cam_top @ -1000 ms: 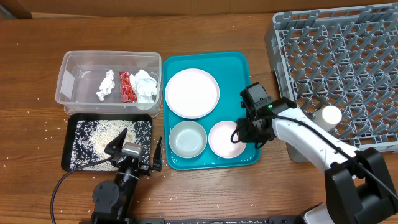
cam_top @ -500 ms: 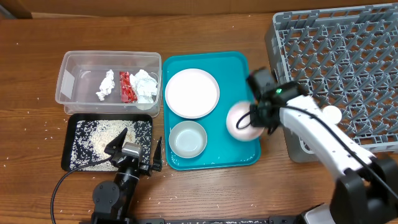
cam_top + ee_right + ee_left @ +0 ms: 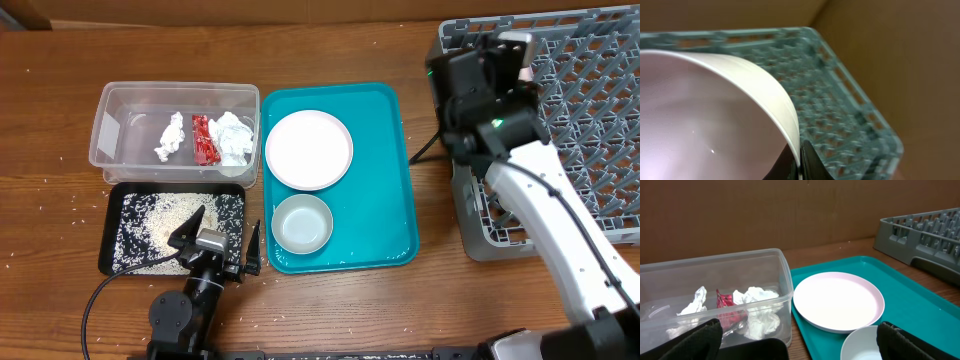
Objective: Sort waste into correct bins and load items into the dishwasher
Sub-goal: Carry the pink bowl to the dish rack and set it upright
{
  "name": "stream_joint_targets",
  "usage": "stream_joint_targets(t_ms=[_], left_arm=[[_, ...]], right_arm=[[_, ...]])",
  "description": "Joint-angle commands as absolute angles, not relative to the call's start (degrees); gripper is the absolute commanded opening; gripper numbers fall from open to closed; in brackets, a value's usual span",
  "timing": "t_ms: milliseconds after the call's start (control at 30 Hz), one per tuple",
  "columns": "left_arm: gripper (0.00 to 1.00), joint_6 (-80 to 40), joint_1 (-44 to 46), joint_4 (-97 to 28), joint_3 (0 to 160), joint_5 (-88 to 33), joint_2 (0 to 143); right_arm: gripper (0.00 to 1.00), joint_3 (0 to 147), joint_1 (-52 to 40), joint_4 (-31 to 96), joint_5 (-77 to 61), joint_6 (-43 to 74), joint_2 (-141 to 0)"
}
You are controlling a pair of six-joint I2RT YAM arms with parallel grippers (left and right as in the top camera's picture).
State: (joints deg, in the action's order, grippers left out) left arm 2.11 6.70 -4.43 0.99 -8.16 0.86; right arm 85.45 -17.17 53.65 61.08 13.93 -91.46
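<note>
Pinkish bowl hangs by its rim, pinched in the right claw over the rack; the left claw gapes open.

teal tray right half: free | left half: plate, bowl | rack pegs: empty

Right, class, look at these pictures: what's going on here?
The right gripper holds the white-pinkish bowl by its rim over the edge of the grey dish rack. The left gripper sits open by the black tray of rice grains, holding nothing. The white plate and grey-green bowl lie on the teal tray; tissue wads and a red wrapper are in the clear tub.
</note>
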Motion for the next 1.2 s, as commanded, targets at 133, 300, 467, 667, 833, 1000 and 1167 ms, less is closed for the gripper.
stream_joint_targets(t_ms=[133, 300, 467, 667, 833, 1000, 1167], left_arm=[[1.00, 3.0, 6.3, -4.2, 0.5, -8.2, 0.3], [1.00, 3.0, 6.3, -4.2, 0.5, -8.2, 0.3], [1.00, 3.0, 6.3, -4.2, 0.5, -8.2, 0.3], [1.00, 3.0, 6.3, -4.2, 0.5, -8.2, 0.3], [1.00, 3.0, 6.3, -4.2, 0.5, -8.2, 0.3], [1.00, 3.0, 6.3, -4.2, 0.5, -8.2, 0.3], [1.00, 3.0, 6.3, -4.2, 0.5, -8.2, 0.3]], right_arm=[[0.04, 85.8, -8.4, 53.8, 64.3, 12.1, -99.3], [0.04, 85.8, -7.4, 57.0, 63.8, 12.2, -104.2], [0.04, 85.7, -7.6, 62.0, 59.2, 13.3, -105.6], [0.04, 85.6, -7.7, 66.9, 58.4, 18.1, -105.6], [0.04, 85.6, -8.7, 67.0, 58.2, 18.0, -105.6], [0.05, 85.6, -10.7, 67.9, 58.2, 17.8, -105.6], [0.07, 85.6, -14.0, 69.4, 58.2, 17.9, -105.6]])
